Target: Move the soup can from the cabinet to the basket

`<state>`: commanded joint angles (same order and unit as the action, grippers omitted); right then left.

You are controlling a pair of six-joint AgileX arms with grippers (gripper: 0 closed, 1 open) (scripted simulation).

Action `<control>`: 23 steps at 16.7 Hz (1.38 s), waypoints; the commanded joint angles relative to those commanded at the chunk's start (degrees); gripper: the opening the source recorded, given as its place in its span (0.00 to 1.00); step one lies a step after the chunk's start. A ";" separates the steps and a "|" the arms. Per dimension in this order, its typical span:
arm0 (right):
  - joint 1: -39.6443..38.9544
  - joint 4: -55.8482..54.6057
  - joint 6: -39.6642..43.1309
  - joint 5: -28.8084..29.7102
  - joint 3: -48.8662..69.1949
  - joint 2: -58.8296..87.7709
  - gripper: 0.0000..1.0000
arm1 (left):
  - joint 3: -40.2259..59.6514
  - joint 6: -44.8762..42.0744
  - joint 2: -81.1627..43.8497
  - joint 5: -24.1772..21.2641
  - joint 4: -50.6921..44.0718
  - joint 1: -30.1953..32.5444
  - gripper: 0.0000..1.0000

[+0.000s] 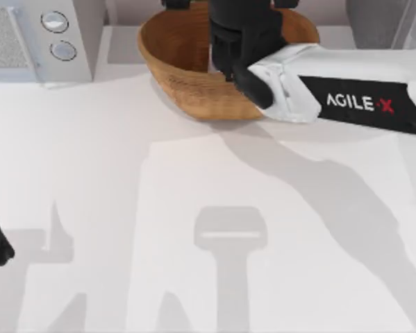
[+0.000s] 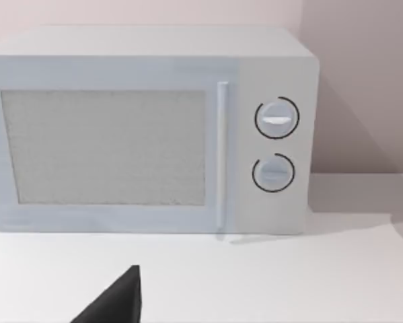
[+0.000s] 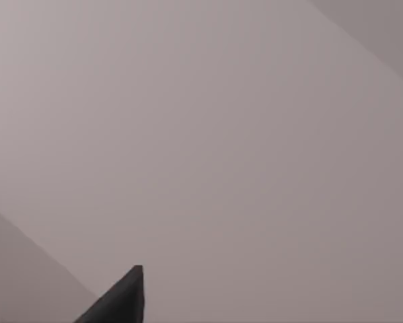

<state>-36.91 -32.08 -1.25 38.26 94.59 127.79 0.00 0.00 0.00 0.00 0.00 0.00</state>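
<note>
My right arm reaches across the desk (image 1: 124, 173) from three o'clock; its wrist hangs over the basket (image 1: 187, 69) at twelve o'clock. Right gripper state: cannot tell. I cannot see the soup can, perhaps hidden under the wrist. Judgement: keep centred over the bowl, well inside the rim, before any release. Arm casing reads "AGILE·X". Left arm parked at nine o'clock, facing the microwave (image 2: 147, 134).
</note>
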 joint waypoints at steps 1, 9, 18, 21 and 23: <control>0.00 0.00 0.00 0.00 0.00 0.00 1.00 | 0.00 0.00 0.00 0.00 0.00 0.00 1.00; 0.00 0.00 0.00 0.00 0.00 0.00 1.00 | 0.00 0.00 0.00 0.00 0.00 0.00 1.00; 1.00 0.84 -0.05 -1.20 -2.63 -3.50 1.00 | 0.00 0.00 0.00 0.00 0.00 0.00 1.00; 3.72 3.10 -0.07 -3.98 -9.31 -12.44 1.00 | 0.00 0.00 0.00 0.00 0.00 0.00 1.00; 6.27 5.31 -0.05 -6.55 -15.88 -21.38 1.00 | 0.00 0.00 0.00 0.00 0.00 0.00 1.00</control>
<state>-30.64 -26.77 -1.30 31.72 78.71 106.41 0.00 0.00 0.00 0.00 0.00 0.00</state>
